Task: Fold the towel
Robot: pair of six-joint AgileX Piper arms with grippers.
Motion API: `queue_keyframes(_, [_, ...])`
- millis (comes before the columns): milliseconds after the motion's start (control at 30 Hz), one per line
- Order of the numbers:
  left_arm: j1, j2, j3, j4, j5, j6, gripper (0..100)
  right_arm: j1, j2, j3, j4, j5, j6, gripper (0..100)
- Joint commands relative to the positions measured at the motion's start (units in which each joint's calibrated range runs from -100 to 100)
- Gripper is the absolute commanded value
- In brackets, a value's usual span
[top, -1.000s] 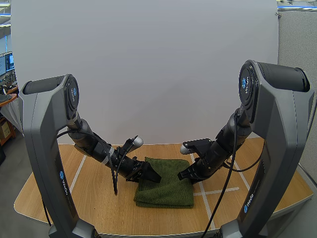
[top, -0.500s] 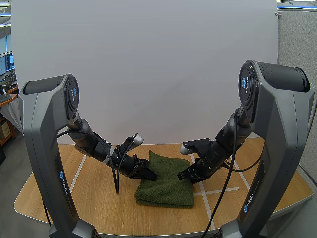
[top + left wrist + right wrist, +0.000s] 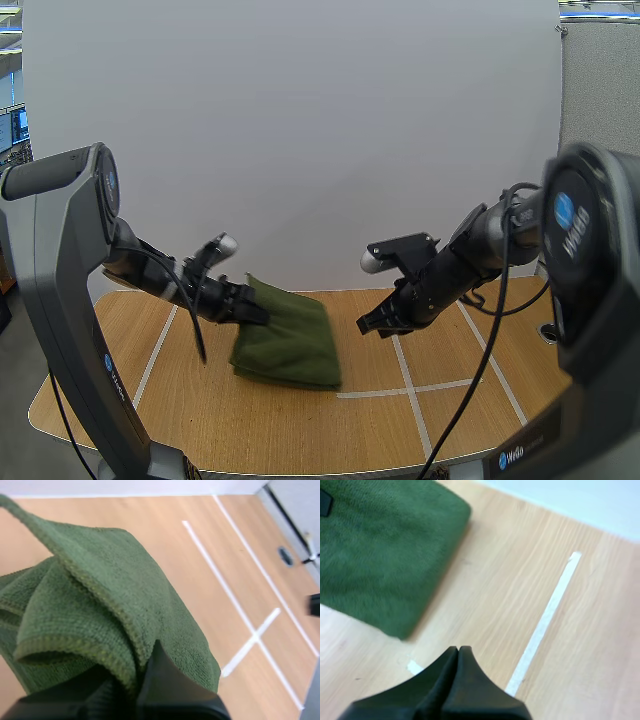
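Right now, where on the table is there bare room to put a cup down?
The front strip of the table before the towel is bare, as is the right side past the tape lines. Crowded around the towel, pinched by the left gripper.

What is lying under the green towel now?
Wooden table shows around the green towel, whose one edge the left claw pinches and holds up. Under that raised edge only more towel folds show. The table surface beneath the cloth is covered, so I cannot tell.
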Motion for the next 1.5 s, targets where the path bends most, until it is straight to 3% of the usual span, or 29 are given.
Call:
queue_keyframes(0, [3.25,-3.6,-4.4,5.8,2.0,-2.5,0,0.0,-10.1,0.3,-4.1,3.8,2.7,0])
queue_keyframes(167, [5.86,-5.0,-10.0,12.8,2.0,-4.9,0,0.0,-12.3,0.3,-4.9,6.2,3.4,0])
queue_keyframes(533, [9.37,-5.2,-20.0,20.3,2.0,-5.5,0,0.0,-12.3,0.3,-5.0,6.8,3.6,0])
queue_keyframes(833, [9.46,-4.2,-28.3,27.3,2.0,-4.7,0,0.0,-12.3,0.3,-5.2,7.1,3.6,0])
queue_keyframes(1167, [12.43,2.1,-33.8,29.5,2.0,-1.9,0,0.0,-12.3,0.3,-5.3,7.7,3.7,0])
queue_keyframes(1467, [12.96,6.1,-39.6,34.1,2.0,-0.9,0,0.0,-12.3,0.3,-5.3,8.6,3.7,0])
